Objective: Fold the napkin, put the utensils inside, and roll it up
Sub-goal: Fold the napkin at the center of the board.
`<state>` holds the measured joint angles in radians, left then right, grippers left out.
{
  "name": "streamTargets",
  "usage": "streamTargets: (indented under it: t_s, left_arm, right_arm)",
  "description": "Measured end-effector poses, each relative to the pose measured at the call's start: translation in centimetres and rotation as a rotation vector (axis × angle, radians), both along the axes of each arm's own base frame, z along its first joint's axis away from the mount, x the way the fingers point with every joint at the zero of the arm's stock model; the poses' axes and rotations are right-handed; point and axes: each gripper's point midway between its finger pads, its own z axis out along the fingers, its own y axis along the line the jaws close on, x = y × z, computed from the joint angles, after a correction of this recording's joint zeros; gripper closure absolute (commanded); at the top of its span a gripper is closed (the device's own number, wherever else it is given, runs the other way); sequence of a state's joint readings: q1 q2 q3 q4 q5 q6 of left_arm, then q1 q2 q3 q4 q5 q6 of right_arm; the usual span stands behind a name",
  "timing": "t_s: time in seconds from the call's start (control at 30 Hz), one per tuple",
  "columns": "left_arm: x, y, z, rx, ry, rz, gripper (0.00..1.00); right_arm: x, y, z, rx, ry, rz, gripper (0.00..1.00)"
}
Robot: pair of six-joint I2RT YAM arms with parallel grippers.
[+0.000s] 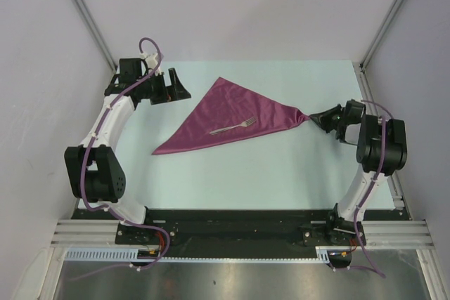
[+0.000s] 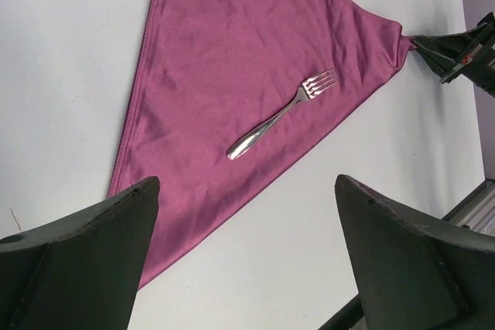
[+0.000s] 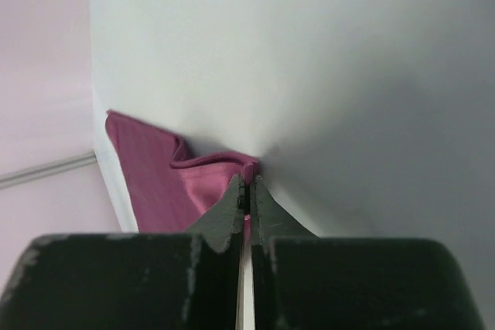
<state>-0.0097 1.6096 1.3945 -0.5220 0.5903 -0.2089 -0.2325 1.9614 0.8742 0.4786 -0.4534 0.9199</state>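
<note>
From above, I am seeing the napkin (image 1: 225, 114) lying as a flat triangle in the middle of the table (image 1: 281, 173), with bare surface running toward me off its near edge. The fork (image 1: 233, 127) is lying on it. The right gripper (image 1: 314, 118) is reaching in low from the side, pinching the napkin's right corner. The left gripper (image 1: 172, 88) is hovering left of the far corner, apart from the cloth.

Through the left wrist, its fingers (image 2: 93, 253) are standing spread wide above the napkin's edge.

Through the right wrist, the jaws are pressing together on a fold of cloth.
</note>
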Motion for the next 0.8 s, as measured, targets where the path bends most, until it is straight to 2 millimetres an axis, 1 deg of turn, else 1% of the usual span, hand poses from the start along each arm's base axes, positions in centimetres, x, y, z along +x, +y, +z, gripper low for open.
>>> streamTargets:
  t_s: [0.07,0.1,0.2,0.23,0.3,0.37,0.43,0.47,0.53,0.6,0.7,0.8]
  left_arm:
    - [0.0,0.0,0.0,0.000,0.000,0.000,0.00]
    - [0.0,0.0,0.0,-0.001,0.000,-0.001,0.00]
    - [0.0,0.0,0.0,-0.001,0.000,-0.001,0.01]
    - [0.0,0.0,0.0,-0.002,0.000,-0.001,0.00]
    - [-0.1,-0.1,0.1,-0.006,-0.001,-0.006,0.00]
    - [-0.1,-0.2,0.2,-0.011,-0.003,-0.011,0.00]
    - [-0.2,-0.2,0.3,-0.012,-0.006,-0.013,0.00]
    - [-0.2,-0.3,0.4,-0.013,-0.007,-0.014,0.00]
    - [-0.2,-0.3,0.5,-0.015,-0.009,-0.015,0.00]
    - [-0.2,-0.3,0.5,-0.016,-0.012,-0.017,0.00]
    - [-0.2,-0.3,0.5,-0.016,-0.010,-0.017,0.00]
    - [-0.2,-0.3,0.5,-0.016,-0.010,-0.017,0.00]
  right_arm:
    - [0.1,1.2,1.1,-0.004,-0.017,0.027,1.00]
    - [0.3,2.0,2.0,-0.008,-0.035,0.044,1.00]
    - [1.2,4.6,5.5,-0.028,-0.113,0.105,1.00]
    - [1.7,5.9,7.3,-0.041,-0.153,0.134,1.00]
    - [2.5,8.6,10.0,-0.063,-0.216,0.187,1.00]
    - [2.9,12.2,12.5,-0.079,-0.281,0.257,1.00]
    - [2.9,16.0,14.3,-0.083,-0.327,0.327,1.00]
    - [2.6,17.8,14.8,-0.081,-0.339,0.363,1.00]
    - [2.2,21.7,15.3,-0.069,-0.359,0.440,1.00]
    - [1.7,25.2,14.8,-0.053,-0.357,0.507,1.00]
    - [0.9,29.2,12.7,-0.023,-0.316,0.579,1.00]
    - [-0.3,31.9,10.1,0.000,-0.258,0.633,1.00]
